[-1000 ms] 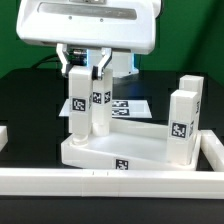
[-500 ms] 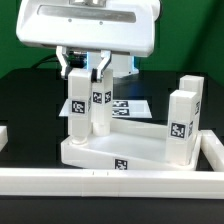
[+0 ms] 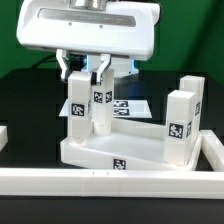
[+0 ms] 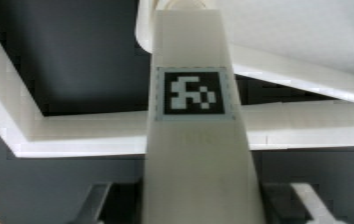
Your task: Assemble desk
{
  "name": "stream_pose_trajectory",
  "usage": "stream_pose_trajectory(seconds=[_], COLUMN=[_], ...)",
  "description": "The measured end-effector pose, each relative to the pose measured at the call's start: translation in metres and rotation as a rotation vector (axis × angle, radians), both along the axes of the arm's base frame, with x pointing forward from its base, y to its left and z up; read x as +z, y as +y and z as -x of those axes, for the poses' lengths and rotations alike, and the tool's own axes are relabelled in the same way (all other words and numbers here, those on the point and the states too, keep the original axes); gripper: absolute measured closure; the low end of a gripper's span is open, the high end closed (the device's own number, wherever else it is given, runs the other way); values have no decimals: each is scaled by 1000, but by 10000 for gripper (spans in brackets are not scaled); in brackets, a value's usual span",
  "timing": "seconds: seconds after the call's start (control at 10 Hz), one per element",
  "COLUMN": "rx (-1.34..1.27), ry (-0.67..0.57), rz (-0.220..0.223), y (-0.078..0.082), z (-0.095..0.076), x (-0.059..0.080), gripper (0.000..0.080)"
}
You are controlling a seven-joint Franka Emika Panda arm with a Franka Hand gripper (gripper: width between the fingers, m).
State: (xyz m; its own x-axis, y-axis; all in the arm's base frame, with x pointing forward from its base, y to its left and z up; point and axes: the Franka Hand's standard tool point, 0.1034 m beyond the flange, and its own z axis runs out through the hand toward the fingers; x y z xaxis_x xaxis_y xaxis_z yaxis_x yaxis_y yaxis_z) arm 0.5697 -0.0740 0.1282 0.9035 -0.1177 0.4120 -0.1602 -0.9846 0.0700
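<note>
The held leg has moved down; three legs (image 3: 181, 122) stand in desk top (image 3: 120, 153).

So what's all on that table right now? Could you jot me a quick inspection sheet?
Surface: dark table, white border rails along its edges.
Job's things: desk top lying flat; two legs upright at the exterior view's right; one leg upright at its left; another leg held upright.
Clutter: nothing seen.
Hand: hand closed on the held leg.
Cables: black cable at the back left.
Surroundings: marker board flat behind the desk top; green backdrop.
</note>
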Motion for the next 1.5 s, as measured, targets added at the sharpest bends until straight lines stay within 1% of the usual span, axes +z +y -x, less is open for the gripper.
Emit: stream_pose_trajectory(seconds=[0.4, 0.5, 0.6, 0.7, 0.8, 0.9, 1.0, 1.3, 1.5], rx=[11, 12, 11, 11, 11, 11, 11, 11, 12], ry=[-60, -64, -63, -63, -63, -63, -63, -62, -63], rz=[34, 36, 36, 36, 36, 36, 36, 35, 33], y=[3, 3, 3, 3, 3, 3, 3, 3, -1], z=[2, 2, 2, 2, 2, 2, 2, 2, 1], x=[0, 0, 0, 0, 0, 0, 0, 0, 6], gripper=[508, 508, 426, 288, 288, 193, 158, 152, 150])
